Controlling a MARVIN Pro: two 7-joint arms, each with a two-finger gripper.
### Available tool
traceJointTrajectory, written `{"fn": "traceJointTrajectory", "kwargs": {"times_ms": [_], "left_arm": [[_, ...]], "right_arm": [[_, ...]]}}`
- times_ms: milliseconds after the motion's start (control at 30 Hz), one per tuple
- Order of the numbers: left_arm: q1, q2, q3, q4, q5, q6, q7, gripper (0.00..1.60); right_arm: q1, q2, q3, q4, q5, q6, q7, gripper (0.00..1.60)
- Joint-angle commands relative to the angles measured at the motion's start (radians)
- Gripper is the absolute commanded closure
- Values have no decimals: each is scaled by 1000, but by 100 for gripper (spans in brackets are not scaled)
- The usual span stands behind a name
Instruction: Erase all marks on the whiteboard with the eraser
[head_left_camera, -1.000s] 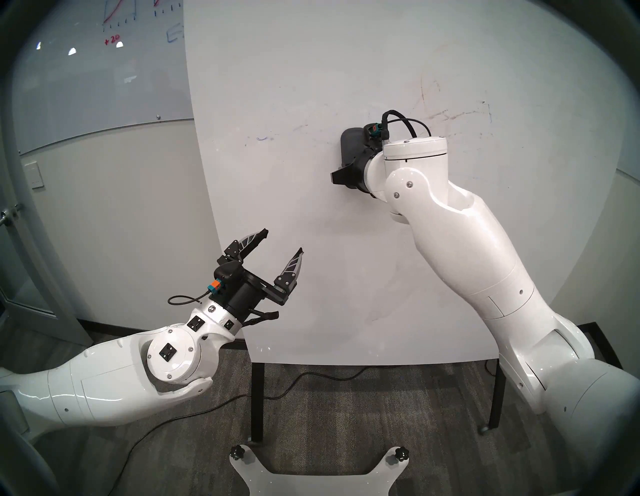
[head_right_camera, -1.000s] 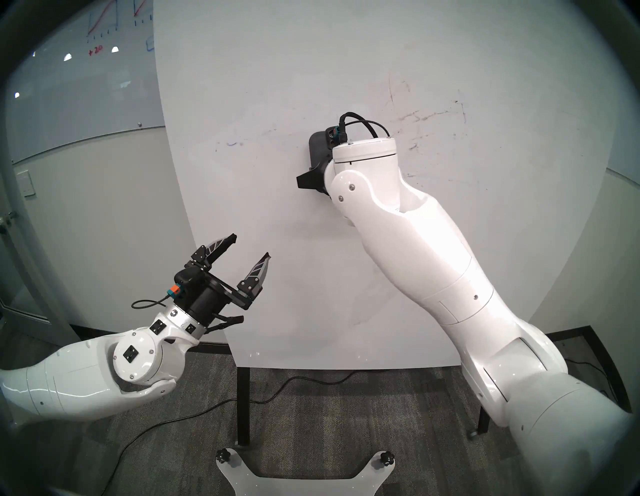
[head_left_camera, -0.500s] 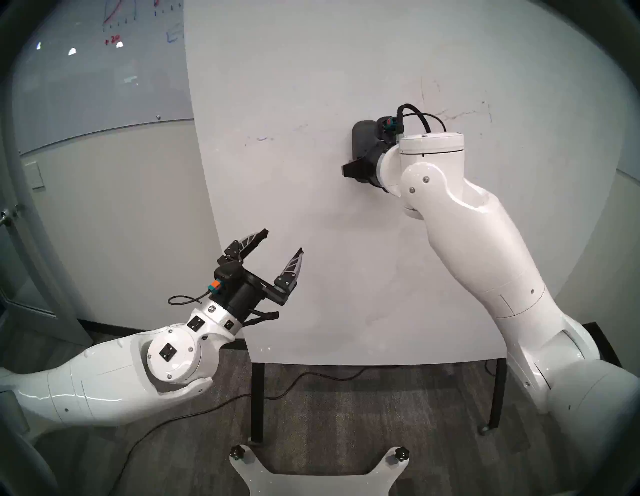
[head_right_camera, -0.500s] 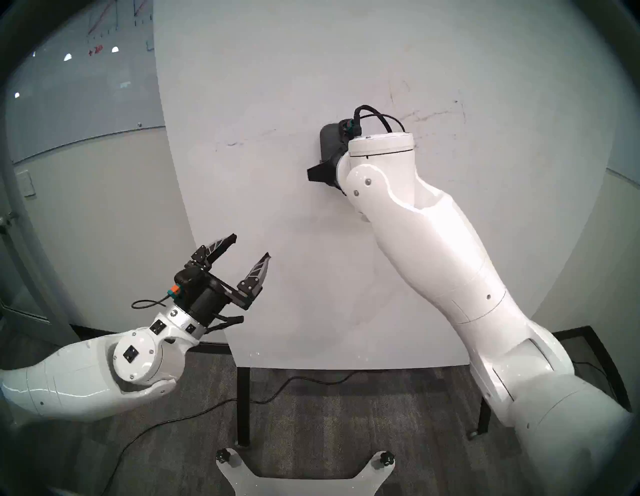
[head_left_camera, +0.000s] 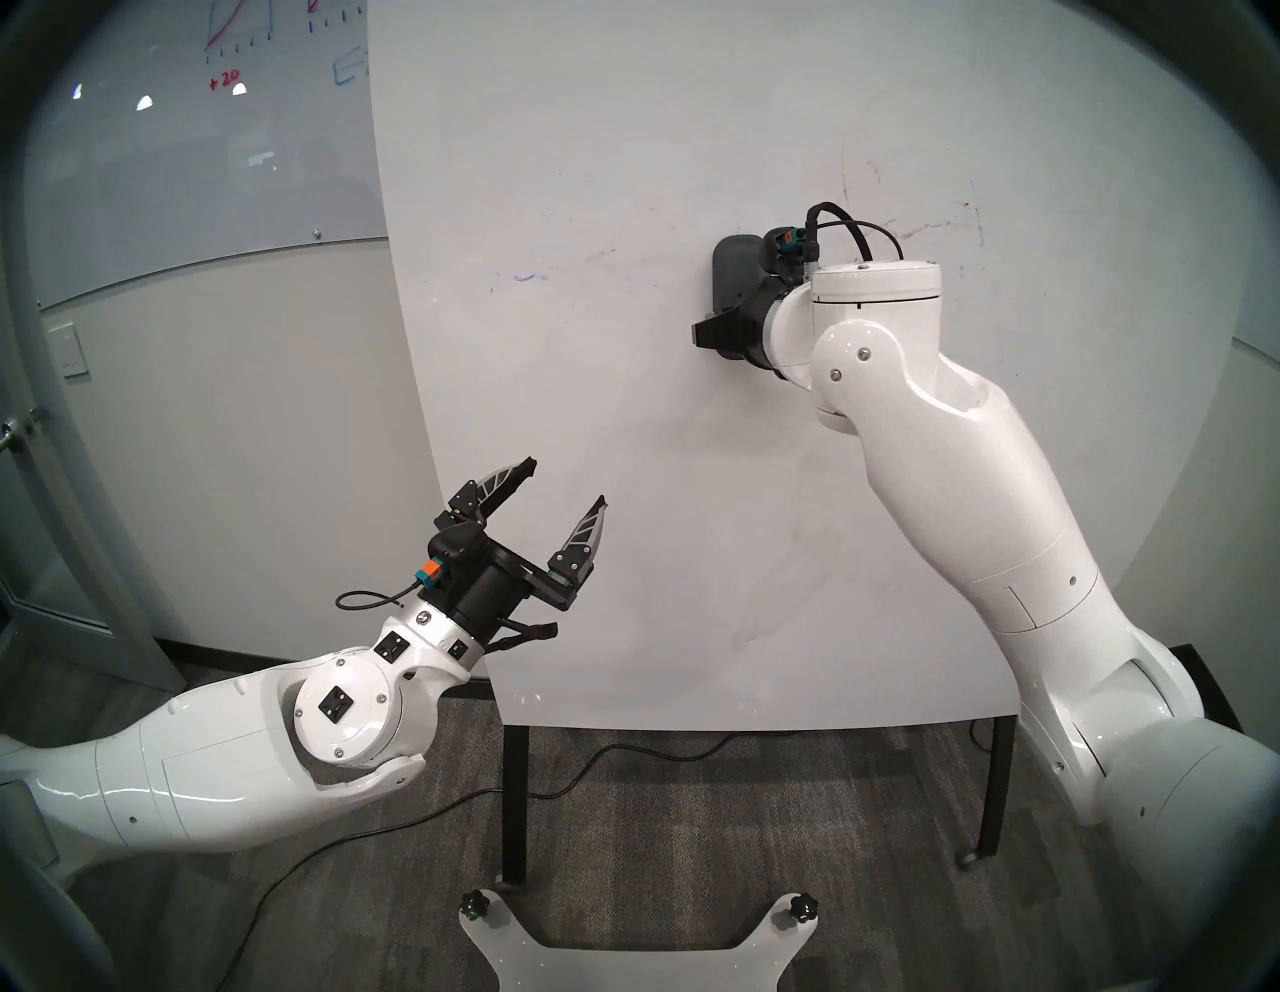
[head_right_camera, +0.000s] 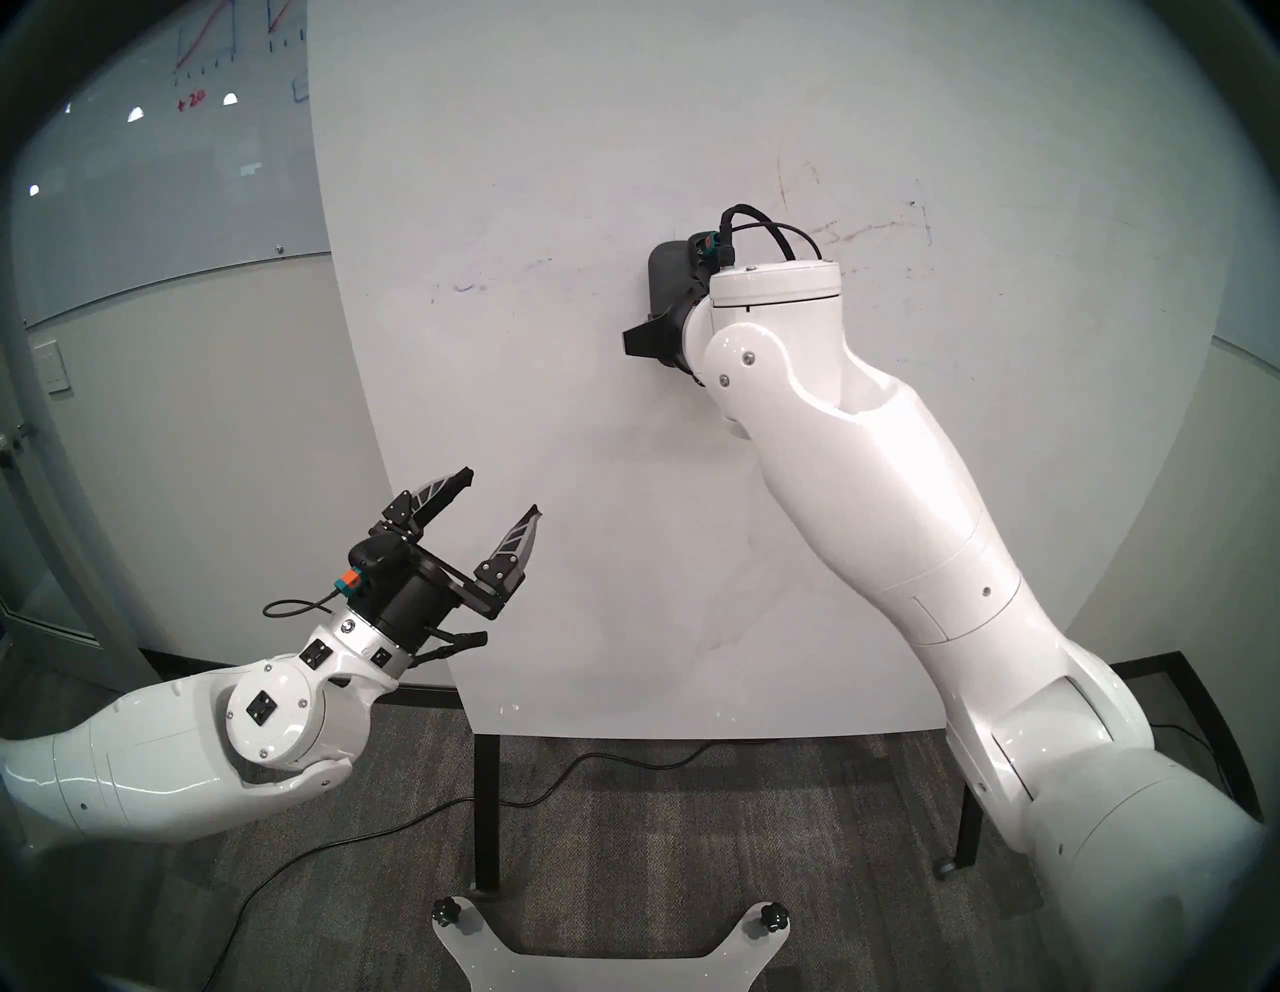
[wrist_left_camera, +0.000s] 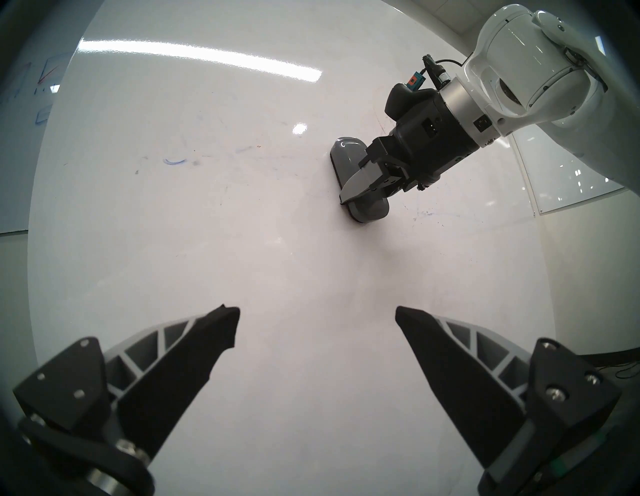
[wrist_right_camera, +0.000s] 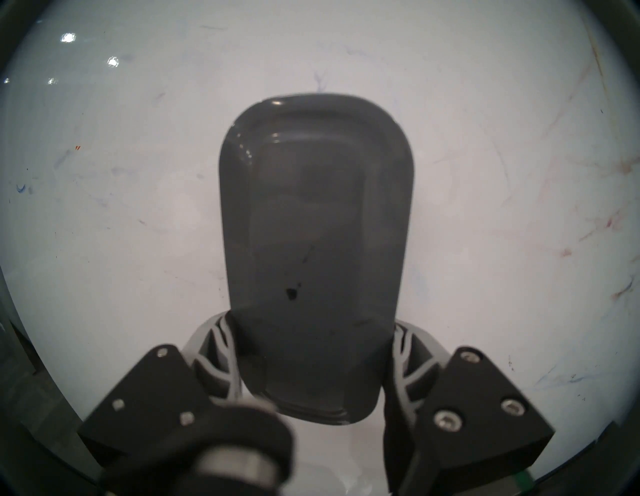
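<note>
I see the right end effector (head_left_camera: 720, 332) pressing the eraser (head_left_camera: 735, 277) against the whiteboard (head_left_camera: 623, 429). Faint marks (head_left_camera: 928, 228) lie right of it. The left end effector (head_left_camera: 569, 486) stands spread, empty.

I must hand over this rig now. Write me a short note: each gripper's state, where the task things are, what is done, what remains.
Right gripper: shut on the eraser, which is held upright with its pad against the whiteboard, near mid-height.
Left gripper: open and empty, low in front of the board's left part, apart from it.
Done: the middle of the board looks mostly wiped; only faint smears show there.
Left: a short blue stroke and grey traces to the eraser's left; reddish-brown scratchy strokes up and to its right; faint smudges lower down.
</note>
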Motion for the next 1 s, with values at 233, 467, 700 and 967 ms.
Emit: {"fn": "traceJointTrajectory", "kwargs": {"times_ms": [233, 467, 700, 967], "left_arm": [[-9, -1, -9, -9, 0, -6, 1, 0], [-9, -1, -9, -9, 0, -6, 1, 0], [-9, -1, -8, -9, 0, -6, 1, 0], [-9, 0, -9, -9, 0, -7, 1, 0]], "right_arm": [[88, 31, 76, 1, -37, -28, -30, 160], [89, 40, 92, -10, -31, -30, -31, 160], [77, 46, 101, -23, -31, -38, -38, 160], [71, 37, 104, -22, -37, -52, -43, 160]]}}
